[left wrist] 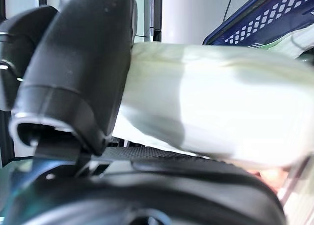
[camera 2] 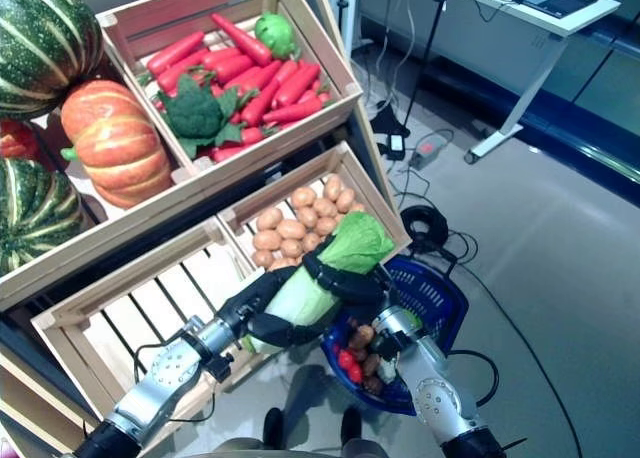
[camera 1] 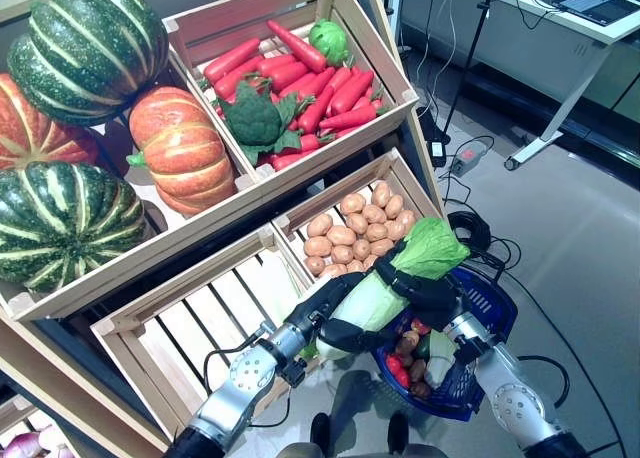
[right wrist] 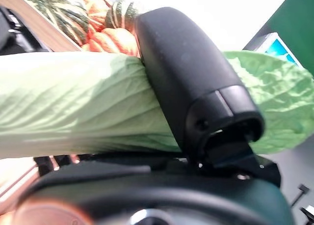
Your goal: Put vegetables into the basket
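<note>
A long napa cabbage (camera 1: 385, 288), white at its base and leafy green at its top, hangs tilted above the rim of the blue basket (camera 1: 492, 313). My left hand (camera 1: 335, 313) is open against its white lower part. Higher up, my right hand (camera 1: 432, 293) grips the green end, thumb (right wrist: 196, 77) across the leaves (right wrist: 73, 102). The basket stands on the floor and holds red, brown and pale vegetables (camera 1: 408, 346).
Behind the cabbage a wooden crate of potatoes (camera 1: 355, 228) sits beside a bare slatted crate (camera 1: 200, 323). Above are a crate of long red vegetables with broccoli (camera 1: 255, 118) and large pumpkins (camera 1: 180, 148). Cables and a power strip (camera 1: 465, 160) lie on the floor at right.
</note>
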Available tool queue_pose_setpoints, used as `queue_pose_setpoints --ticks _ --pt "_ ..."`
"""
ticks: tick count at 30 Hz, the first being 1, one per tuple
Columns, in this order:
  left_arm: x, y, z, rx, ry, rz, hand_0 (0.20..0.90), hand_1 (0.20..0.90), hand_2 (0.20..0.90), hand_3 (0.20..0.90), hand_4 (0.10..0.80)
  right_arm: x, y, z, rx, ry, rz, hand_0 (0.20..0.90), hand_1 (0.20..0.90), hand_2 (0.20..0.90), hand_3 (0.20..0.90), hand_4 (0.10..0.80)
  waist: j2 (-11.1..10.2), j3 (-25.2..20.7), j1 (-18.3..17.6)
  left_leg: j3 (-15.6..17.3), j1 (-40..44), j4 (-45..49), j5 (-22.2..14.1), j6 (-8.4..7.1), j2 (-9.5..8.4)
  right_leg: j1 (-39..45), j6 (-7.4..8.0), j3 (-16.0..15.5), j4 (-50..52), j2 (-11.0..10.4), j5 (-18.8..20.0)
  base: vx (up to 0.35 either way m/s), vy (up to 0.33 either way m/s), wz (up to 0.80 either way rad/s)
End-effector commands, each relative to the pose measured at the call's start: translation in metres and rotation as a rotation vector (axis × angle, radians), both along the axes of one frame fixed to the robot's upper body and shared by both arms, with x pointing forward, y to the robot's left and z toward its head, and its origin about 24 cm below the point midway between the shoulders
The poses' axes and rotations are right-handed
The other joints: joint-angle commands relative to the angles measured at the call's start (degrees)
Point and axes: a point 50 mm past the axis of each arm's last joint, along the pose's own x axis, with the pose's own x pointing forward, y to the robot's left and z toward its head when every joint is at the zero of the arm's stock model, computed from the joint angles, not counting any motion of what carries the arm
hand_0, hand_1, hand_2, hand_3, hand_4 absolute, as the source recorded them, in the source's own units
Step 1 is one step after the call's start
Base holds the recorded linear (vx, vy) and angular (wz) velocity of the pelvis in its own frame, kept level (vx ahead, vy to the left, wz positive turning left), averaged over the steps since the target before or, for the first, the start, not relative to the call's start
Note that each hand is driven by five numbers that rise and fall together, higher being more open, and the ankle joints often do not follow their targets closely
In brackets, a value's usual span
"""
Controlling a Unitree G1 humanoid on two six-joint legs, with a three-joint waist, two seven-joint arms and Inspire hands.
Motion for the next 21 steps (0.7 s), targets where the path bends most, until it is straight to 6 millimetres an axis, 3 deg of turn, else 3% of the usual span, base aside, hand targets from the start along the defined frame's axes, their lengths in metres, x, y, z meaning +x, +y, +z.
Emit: queue_pose_setpoints --ticks 1,21 --pt "0.016 0.056 -0.012 0.191 0.009 0.219 0.9 0.9 0.9 0.9 0.8 0.007 -0.006 0.083 0.353 -0.483 -0.035 0.3 0.3 0.3 0.3 0.4 -3.1 -3.2 -0.7 -1.5 -1.6 0.1 -0.8 -0.26 -0.21 1.0 0.92 0.2 0.5 -2.8 1.7 0.0 0.0 0.0" --pt "-0.005 0.113 -0.035 0.674 0.056 0.255 0.9 0.9 0.9 0.9 0.8 0.01 -0.055 0.086 0.022 -0.451 -0.207 0.3 0.3 0.3 0.3 0.4 -2.6 -2.5 -1.6 -1.0 -1.2 0.3 -0.7 -0.56 0.2 1.3 1.02 0.4 0.6 -2.8 1.4 0.016 -0.003 -0.01"
